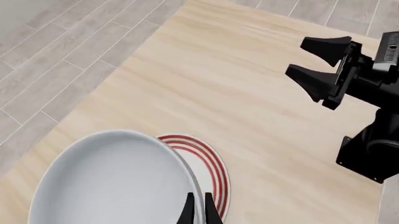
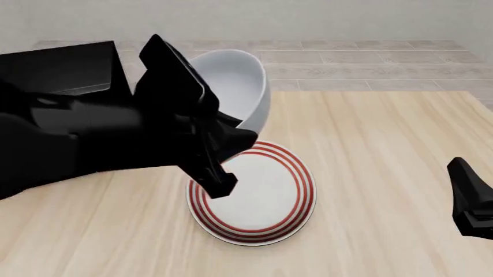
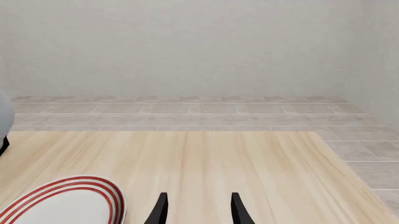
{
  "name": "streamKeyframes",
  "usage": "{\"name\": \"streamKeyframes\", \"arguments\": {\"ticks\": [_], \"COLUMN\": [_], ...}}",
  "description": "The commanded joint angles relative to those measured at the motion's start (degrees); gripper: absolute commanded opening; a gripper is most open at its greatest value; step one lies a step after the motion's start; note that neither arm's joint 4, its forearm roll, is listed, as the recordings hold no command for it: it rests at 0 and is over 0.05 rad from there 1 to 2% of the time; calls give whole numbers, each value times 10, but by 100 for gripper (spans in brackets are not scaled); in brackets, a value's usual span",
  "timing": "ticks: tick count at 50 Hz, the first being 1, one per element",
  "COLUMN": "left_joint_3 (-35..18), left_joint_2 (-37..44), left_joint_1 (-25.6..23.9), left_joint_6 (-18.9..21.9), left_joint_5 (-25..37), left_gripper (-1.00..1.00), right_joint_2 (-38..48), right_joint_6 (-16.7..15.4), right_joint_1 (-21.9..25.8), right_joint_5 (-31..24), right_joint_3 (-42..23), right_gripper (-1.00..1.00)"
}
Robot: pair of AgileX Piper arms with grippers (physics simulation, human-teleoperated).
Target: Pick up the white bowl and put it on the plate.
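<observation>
Right gripper (image 2: 471, 199) is seen at the near right edge of the front view, fingers spread apart over bare table (image 2: 385, 173), nothing held. The plate (image 2: 258, 199) lies flat near table centre. Left gripper (image 1: 198, 212) is clamped on the rim of the white bowl (image 2: 239, 86), which is held in the air, over the plate's far left edge, tipped on its side with its opening facing the camera.
</observation>
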State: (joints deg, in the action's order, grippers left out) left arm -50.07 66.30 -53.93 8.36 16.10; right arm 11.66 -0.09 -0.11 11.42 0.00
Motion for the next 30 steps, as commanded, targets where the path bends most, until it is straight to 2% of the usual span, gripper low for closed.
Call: {"name": "streamKeyframes", "arguments": {"ticks": [1,2,4,13,17,18,20,30], "left_joint_3": [-1,-10,9,20,21,6,22,19], "left_joint_2": [-1,-1,3,17,20,20,23,31], "left_joint_1": [-1,-1,-2,-4,-5,-4,-2,2], "left_joint_6": [-8,-9,-10,-17,-19,-18,-17,-16], "left_joint_5": [-6,3,-20,-43,-46,-30,-51,-53], "left_gripper": [-100,-100,-100,-100,-100,-100,-100,-100], "right_joint_2": [-12,-12,-12,-13,-12,-12,-12,-12], "right_joint_6": [0,0,0,0,0,0,0,0], "right_joint_1": [-1,-1,-1,-1,-1,-1,-1,-1], "right_joint_5": [-12,-12,-12,-13,-12,-13,-13,-12], "right_joint_3": [0,0,0,0,0,0,0,0], "right_gripper": [100,100,100,100,100,100,100,100]}}
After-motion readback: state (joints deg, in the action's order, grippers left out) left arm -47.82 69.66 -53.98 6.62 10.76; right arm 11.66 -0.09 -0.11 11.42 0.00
